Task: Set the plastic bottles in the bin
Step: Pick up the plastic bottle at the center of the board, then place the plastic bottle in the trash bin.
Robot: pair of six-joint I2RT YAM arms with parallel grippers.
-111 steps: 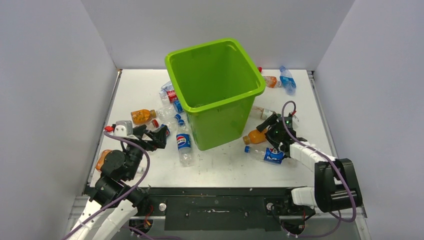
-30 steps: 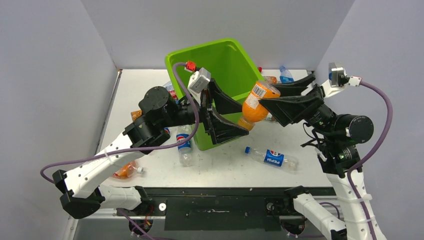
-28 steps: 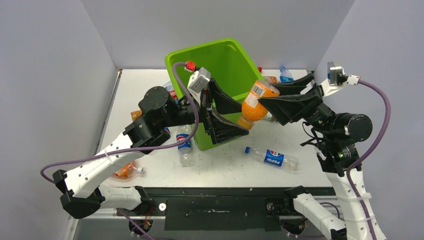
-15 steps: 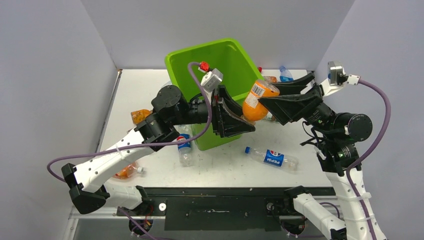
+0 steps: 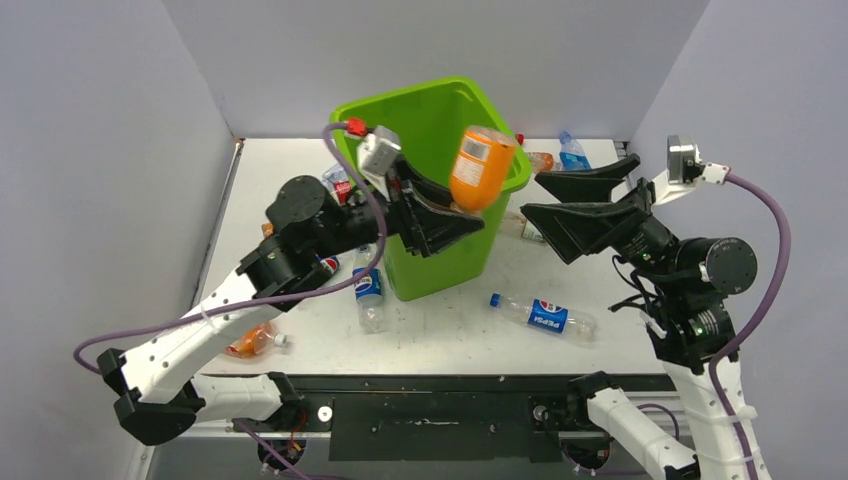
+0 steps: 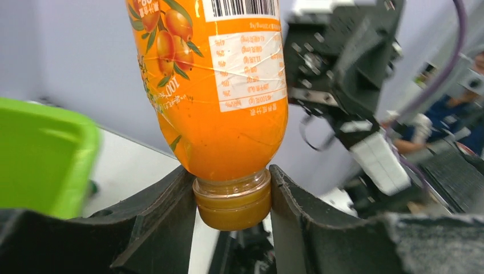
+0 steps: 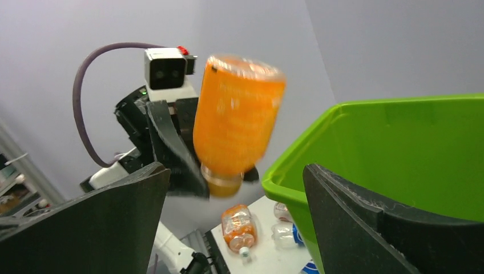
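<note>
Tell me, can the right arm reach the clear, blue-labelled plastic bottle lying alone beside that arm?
Probably yes: the right tool is open and empty, and the blue-labelled bottle lies uncovered close by.

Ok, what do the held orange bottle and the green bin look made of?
The orange bottle looks like thin clear plastic, glossy, with a wrinkled film label; orange contents show through at the neck. The bin looks like rigid moulded plastic: smooth, slightly glossy, uniform lime green, with a rolled rim.

An orange bottle (image 5: 480,168) is held cap-down by the left gripper (image 5: 465,212) near the bin (image 5: 440,255); the right gripper (image 5: 533,195) is spread empty
</note>
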